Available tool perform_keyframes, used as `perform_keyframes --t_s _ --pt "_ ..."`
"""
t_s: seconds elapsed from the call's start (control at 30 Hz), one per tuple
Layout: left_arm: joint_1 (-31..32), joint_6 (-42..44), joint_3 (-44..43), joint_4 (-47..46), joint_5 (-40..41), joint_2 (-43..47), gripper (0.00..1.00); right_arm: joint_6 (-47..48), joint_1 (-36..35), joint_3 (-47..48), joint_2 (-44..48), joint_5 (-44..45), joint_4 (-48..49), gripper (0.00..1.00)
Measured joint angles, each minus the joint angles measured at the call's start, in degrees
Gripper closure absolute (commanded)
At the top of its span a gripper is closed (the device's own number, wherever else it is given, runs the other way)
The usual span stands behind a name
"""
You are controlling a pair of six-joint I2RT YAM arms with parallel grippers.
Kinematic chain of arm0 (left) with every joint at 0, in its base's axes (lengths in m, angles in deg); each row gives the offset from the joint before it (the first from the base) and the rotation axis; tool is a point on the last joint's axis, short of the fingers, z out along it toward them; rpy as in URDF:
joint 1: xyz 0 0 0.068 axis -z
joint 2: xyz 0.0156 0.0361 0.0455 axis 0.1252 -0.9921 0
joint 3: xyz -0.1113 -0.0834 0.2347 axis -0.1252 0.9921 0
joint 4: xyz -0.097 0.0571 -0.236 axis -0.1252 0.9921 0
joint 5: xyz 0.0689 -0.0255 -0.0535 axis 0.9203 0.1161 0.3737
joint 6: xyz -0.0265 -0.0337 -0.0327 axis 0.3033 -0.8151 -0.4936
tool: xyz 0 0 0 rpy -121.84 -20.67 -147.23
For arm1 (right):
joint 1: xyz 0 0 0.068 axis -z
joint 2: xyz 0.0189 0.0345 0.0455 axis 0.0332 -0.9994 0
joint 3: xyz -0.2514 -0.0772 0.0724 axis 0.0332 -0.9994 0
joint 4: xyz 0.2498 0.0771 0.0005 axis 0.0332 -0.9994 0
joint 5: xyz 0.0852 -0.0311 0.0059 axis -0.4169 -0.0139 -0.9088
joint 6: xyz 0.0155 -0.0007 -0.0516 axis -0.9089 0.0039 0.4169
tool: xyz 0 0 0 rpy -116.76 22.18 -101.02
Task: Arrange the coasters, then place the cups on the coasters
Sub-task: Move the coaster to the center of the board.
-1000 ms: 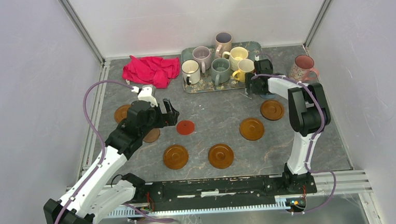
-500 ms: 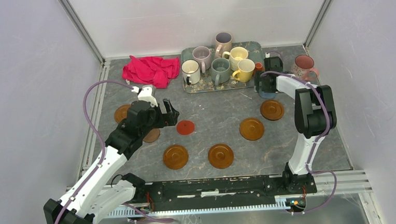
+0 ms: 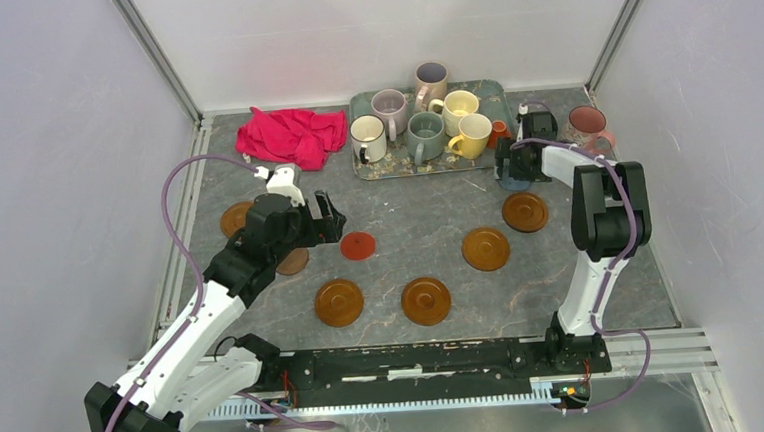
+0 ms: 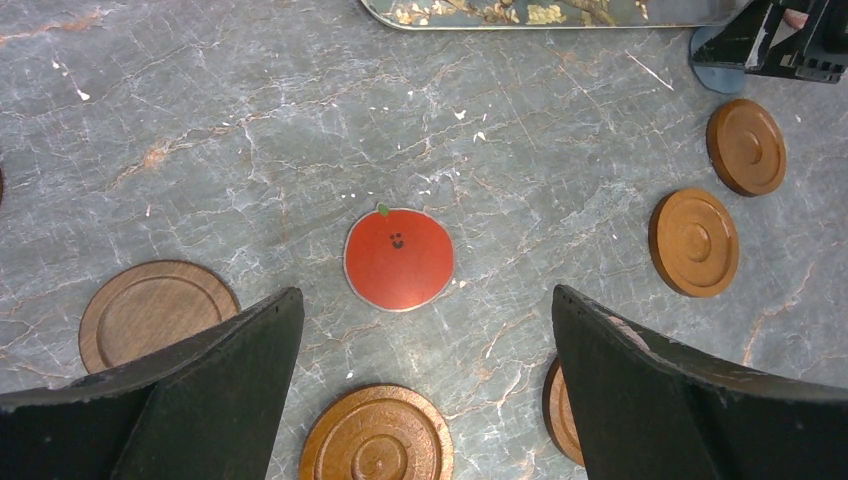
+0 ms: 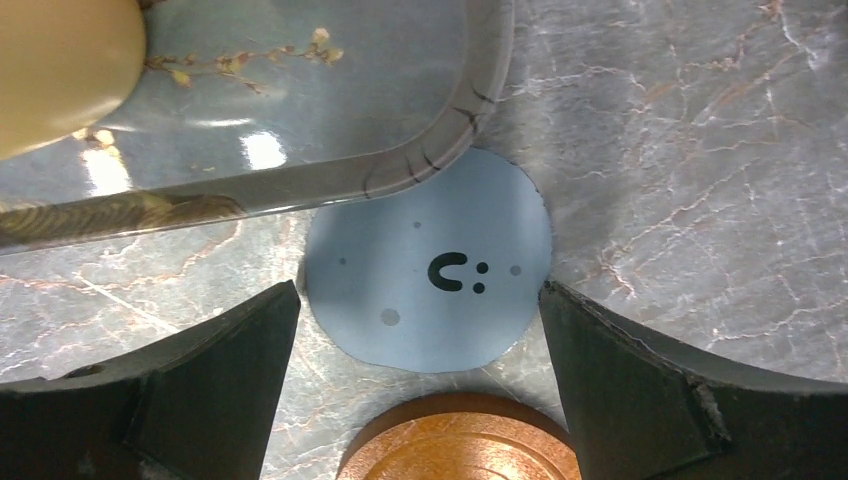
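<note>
You're looking down at a grey marbled table [image 3: 407, 204], veined white and rust; plain pale walls [image 3: 386, 25] close it in behind and on both sides; two metal posts [image 3: 156, 54] stand in the far corners; the light is soft and even.

You have eight coasters [image 3: 485, 249] on worktop [image 3: 418, 209]: five amber coasters [image 3: 426, 300]; one dark brown coaster [image 4: 150, 312]; one red coaster [image 3: 357, 245]; one blue coaster [image 5: 420, 310]; you have eight cups [image 3: 456, 104]: six mugs [image 3: 425, 133] on one tray [image 5: 350, 100]; one pink floral mug [image 3: 586, 125]; one tiny orange cup [image 3: 499, 129]; also one red cloth [image 3: 291, 134]; two tools, left tool [image 4: 425, 300], right tool [image 5: 420, 295]
</note>
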Motion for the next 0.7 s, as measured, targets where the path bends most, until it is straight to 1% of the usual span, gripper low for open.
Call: perform_keyframes --t_s 0.27,0.5,0.7 --pt "0.0 0.0 0.0 0.0 0.0 -0.3 0.00 -0.2 -0.3 0.0 -0.3 -2.0 1.0 0.02" --pt "0.0 0.0 0.0 0.0 0.0 -0.6 0.00 0.3 -3.0 0.4 -1.2 2.6 1.0 0.02" --pt "0.0 0.0 0.0 0.0 0.0 -0.6 0.00 -0.8 -4.6 0.6 -1.4 4.4 0.9 0.08"
